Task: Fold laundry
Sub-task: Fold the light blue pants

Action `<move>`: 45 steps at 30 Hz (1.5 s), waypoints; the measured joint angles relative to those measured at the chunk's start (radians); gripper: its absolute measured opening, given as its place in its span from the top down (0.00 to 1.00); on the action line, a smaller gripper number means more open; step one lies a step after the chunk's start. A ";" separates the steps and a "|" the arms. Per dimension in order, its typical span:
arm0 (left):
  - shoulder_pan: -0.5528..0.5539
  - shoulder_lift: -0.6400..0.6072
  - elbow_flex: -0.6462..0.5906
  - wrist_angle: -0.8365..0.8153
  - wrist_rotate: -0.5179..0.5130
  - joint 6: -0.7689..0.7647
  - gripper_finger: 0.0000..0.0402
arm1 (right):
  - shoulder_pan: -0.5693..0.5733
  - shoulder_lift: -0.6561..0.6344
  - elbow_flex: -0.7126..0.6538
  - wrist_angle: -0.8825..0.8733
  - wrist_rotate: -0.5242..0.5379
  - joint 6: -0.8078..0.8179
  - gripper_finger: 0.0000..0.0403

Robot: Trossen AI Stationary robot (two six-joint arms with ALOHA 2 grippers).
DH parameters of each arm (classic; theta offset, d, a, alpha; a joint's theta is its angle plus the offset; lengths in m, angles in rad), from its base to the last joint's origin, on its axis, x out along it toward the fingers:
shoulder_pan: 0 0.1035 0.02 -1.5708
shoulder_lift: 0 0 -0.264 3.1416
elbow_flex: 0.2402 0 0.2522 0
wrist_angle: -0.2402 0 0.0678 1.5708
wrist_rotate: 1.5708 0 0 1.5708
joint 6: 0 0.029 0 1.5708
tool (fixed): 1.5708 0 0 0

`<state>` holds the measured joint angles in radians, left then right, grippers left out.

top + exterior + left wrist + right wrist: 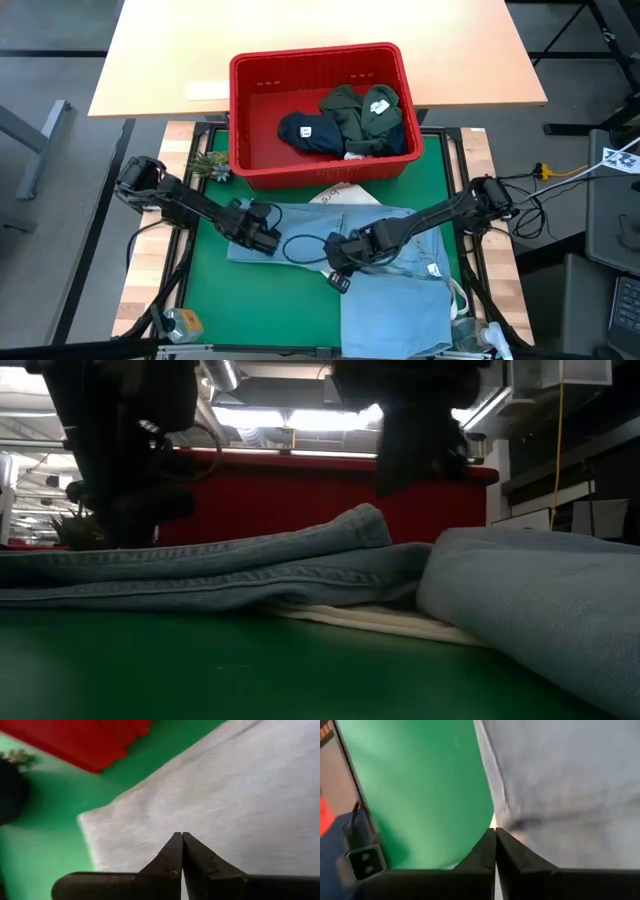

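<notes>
I have the denim (385,270) spread on the green surface (210,290), in front of the red basket (262,105), its long axis running from my left arm's side across and down toward the near right corner, where the wide end hangs at the edge. More laundry, navy (308,133) and olive (355,115), sits in the basket, not yet handled.

Left gripper (262,238) sits at the denim's left edge, jaws closed; in the left wrist view the tips (181,851) are pinched together over the fabric, near its corner. Right gripper (338,270) is at mid-length on the near edge, jaws also closed, right where cloth meets green in the right wrist view (495,840).

My guess is both are set to pull an edge over. The fold would go across the long axis, away from me toward the basket.

Hard to tell: whether either pinch actually has cloth in it. Low view shows only folds of denim and a white layer (370,618) underneath, grippers in dark silhouette. The near right hem is cut off at the surface's edge.
</notes>
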<state>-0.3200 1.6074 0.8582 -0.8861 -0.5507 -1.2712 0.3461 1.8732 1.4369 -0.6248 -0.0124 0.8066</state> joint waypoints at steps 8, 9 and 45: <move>-0.004 0.001 0.006 0.010 -0.007 0.001 1.00 | -0.030 0.025 0.013 0.106 0.230 -0.187 0.99; -0.004 0.001 0.006 0.013 -0.007 0.001 1.00 | -0.037 0.032 0.008 0.119 0.230 -0.188 0.99; 0.022 0.009 -0.144 -0.022 0.048 -0.143 1.00 | 0.006 0.191 -0.008 0.031 -0.081 -0.131 0.99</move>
<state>-0.2978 1.6165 0.7145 -0.9086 -0.5026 -1.4143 0.3519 2.0640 1.4292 -0.5935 -0.0933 0.6757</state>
